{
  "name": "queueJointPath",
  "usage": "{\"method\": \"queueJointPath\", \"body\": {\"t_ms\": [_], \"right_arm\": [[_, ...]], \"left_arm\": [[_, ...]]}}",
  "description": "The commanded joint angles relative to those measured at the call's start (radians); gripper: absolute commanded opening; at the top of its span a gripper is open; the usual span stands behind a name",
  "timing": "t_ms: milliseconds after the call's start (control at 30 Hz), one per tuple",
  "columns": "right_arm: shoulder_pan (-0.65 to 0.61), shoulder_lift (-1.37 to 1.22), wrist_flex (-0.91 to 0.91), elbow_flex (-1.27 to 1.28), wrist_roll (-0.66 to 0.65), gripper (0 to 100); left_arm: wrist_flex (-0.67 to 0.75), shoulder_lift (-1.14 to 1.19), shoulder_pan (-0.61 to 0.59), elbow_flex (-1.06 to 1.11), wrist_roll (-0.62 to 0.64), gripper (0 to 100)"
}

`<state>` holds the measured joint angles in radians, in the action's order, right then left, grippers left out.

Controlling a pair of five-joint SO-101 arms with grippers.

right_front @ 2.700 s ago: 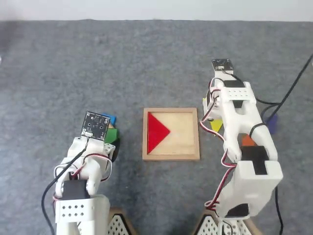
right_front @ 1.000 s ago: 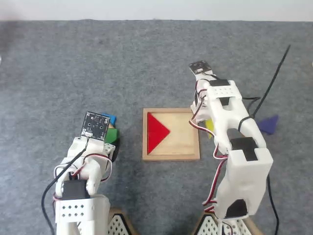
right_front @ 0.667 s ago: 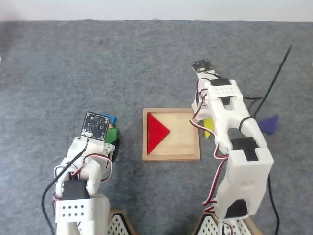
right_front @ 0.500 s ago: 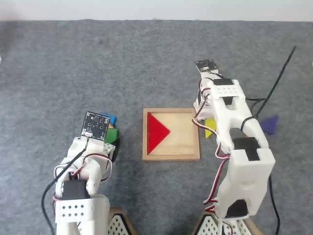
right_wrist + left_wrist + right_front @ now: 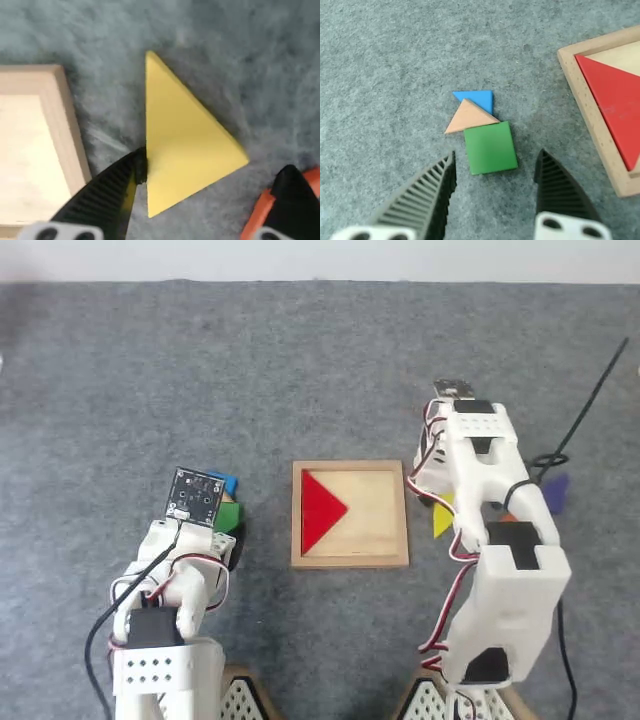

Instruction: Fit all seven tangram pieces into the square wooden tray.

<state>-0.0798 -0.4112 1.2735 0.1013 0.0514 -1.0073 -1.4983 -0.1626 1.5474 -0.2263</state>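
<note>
In the high view the wooden tray (image 5: 350, 561) sits mid-table with only the red triangle (image 5: 320, 510) seated, against its 9 o'clock wall, so six pieces are still to go; the right arm (image 5: 480, 455) hangs over the yellow triangle (image 5: 443, 517), which lies on the grey mat just off the tray's 3 o'clock side; a purple piece (image 5: 556, 490) lies farther out at 3 o'clock; the left arm (image 5: 175, 570) sits at the tray's 9 o'clock. In the left wrist view the left gripper (image 5: 496, 157) is spread wide and holds nothing, poised above a green square (image 5: 490, 147) that touches a tan triangle (image 5: 469, 117), with a blue triangle (image 5: 477, 97) beyond. In the right wrist view the right gripper (image 5: 216, 169) is open around the yellow triangle, one finger touching a straight edge, the other well clear past the far corner, over an orange piece (image 5: 257, 215). The step looks like grasping this triangle; it would go best with the jaws centred, pressed down to the mat, and closed slowly so the thin piece does not slip or nudge the tray rim beside it.
</note>
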Motion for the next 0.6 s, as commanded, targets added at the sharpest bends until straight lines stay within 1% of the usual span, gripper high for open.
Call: {"method": "queueJointPath", "body": {"t_ms": [0, 133, 300, 367, 500, 533, 567], "right_arm": [[0.019, 0.058, 0.013, -0.002, 0.017, 39.5], [0.013, 0.047, -0.042, 0.006, 0.017, 39.5], [0.01, 0.008, -0.07, 0.002, 0.006, 38.6], [0.01, -0.002, -0.085, 0.002, -0.006, 33.5], [0.01, -0.005, -0.081, 0.002, -0.014, 18.1], [0.01, -0.004, -0.079, 0.002, -0.014, 15.1], [0.012, -0.004, -0.079, 0.002, -0.014, 14.3]], "left_arm": [[0.015, 0.005, 0.003, -0.002, 0.012, 25], [0.015, 0.005, 0.003, -0.002, 0.012, 25], [0.015, 0.005, 0.003, -0.002, 0.012, 25], [0.015, 0.005, 0.003, -0.002, 0.012, 25], [0.015, 0.005, 0.003, -0.002, 0.012, 25], [0.015, 0.005, 0.003, -0.002, 0.012, 25], [0.015, 0.005, 0.003, -0.002, 0.012, 25]]}}
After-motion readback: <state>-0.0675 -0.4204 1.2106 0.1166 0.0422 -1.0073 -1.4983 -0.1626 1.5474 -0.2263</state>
